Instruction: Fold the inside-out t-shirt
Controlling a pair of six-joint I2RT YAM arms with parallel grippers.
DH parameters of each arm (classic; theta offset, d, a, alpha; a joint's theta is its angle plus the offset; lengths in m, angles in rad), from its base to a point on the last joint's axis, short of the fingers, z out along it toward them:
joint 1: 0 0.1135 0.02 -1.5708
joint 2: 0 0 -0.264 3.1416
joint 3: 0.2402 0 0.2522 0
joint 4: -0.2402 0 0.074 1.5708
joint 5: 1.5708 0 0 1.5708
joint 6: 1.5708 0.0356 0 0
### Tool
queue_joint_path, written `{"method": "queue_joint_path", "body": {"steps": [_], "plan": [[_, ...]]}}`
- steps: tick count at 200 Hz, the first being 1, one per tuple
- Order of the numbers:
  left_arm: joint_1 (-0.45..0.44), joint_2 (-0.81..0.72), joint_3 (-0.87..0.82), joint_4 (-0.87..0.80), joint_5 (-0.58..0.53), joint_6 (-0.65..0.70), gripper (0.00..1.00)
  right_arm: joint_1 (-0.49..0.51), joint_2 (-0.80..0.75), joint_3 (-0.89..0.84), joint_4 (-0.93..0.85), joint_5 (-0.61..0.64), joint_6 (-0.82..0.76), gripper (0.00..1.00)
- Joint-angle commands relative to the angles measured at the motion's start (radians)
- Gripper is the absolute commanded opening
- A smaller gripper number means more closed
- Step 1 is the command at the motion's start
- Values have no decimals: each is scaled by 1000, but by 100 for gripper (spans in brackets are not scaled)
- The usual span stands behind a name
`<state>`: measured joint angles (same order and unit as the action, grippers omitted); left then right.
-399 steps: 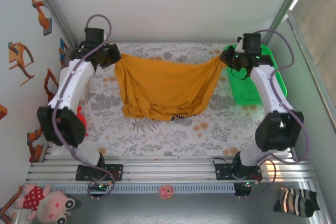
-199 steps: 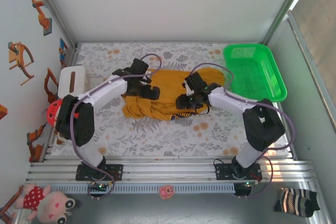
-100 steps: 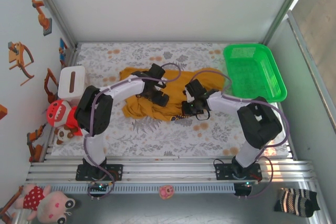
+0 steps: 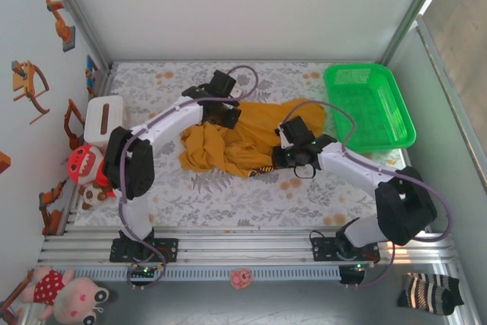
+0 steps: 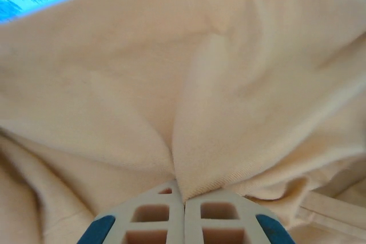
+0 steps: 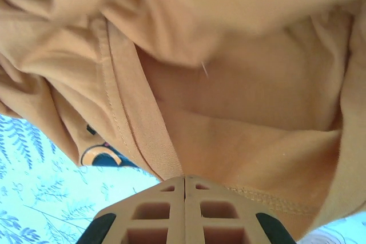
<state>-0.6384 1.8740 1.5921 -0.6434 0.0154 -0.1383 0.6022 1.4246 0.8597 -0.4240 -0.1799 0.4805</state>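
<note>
On the flowery table (image 4: 228, 195), the left gripper (image 5: 184, 197) and right gripper (image 6: 184, 182) each squeeze a fold of the yellow t-shirt (image 4: 247, 136), likely to lift and spread it.

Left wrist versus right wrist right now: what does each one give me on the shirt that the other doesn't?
Left wrist: the left gripper is shut on a plain, smooth fold of the t-shirt. Right wrist: the right gripper is shut on cloth where a stitched hem band runs down into it, and a dark printed patch peeks out under the fabric at lower left. Both: gripper fingers pressed together on mustard fabric, with a corner of the floral table cover showing past the cloth.
</note>
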Motion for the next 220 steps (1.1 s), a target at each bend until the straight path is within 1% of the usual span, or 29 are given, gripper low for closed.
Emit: {"method": "queue_joint_path", "body": {"steps": [1, 27, 33, 35, 41, 45, 51, 65, 69, 100, 137, 169, 190, 220], "plan": [[35, -107, 26, 5, 103, -90, 0, 1, -5, -34, -82, 56, 22, 0], [66, -181, 3, 40, 202, -157, 0, 2, 5, -13, -107, 25, 28, 1], [68, -192, 0, 44, 214, -165, 0, 3, -5, -6, -102, 7, 29, 20], [68, -195, -1, 45, 217, -167, 0, 3, -11, -2, -100, 4, 32, 25], [69, -203, -3, 45, 227, -173, 0, 4, -27, 11, -96, -5, 42, 36], [68, -206, -3, 45, 232, -177, 0, 5, -39, 19, -93, -7, 46, 42], [68, -211, -6, 46, 241, -183, 0, 5, -55, 37, -89, -12, 52, 47], [68, -217, -11, 45, 254, -196, 0, 8, -75, 86, -81, -25, 57, 50], [68, -217, -14, 47, 257, -198, 0, 8, -78, 99, -77, -29, 59, 52], [66, -218, -18, 56, 273, -224, 0, 31, -13, 211, -38, -38, 80, 54], [61, -221, -9, 55, 277, -236, 0, 80, 129, 328, 41, 12, 146, 56], [56, -226, -12, 51, 276, -246, 0, 110, 237, 380, 169, 42, 212, 57], [52, -225, -16, 51, 277, -252, 0, 128, 305, 416, 217, 82, 234, 59], [48, -237, -20, 57, 285, -273, 0, 131, 406, 459, 171, 226, 293, 58]]}}
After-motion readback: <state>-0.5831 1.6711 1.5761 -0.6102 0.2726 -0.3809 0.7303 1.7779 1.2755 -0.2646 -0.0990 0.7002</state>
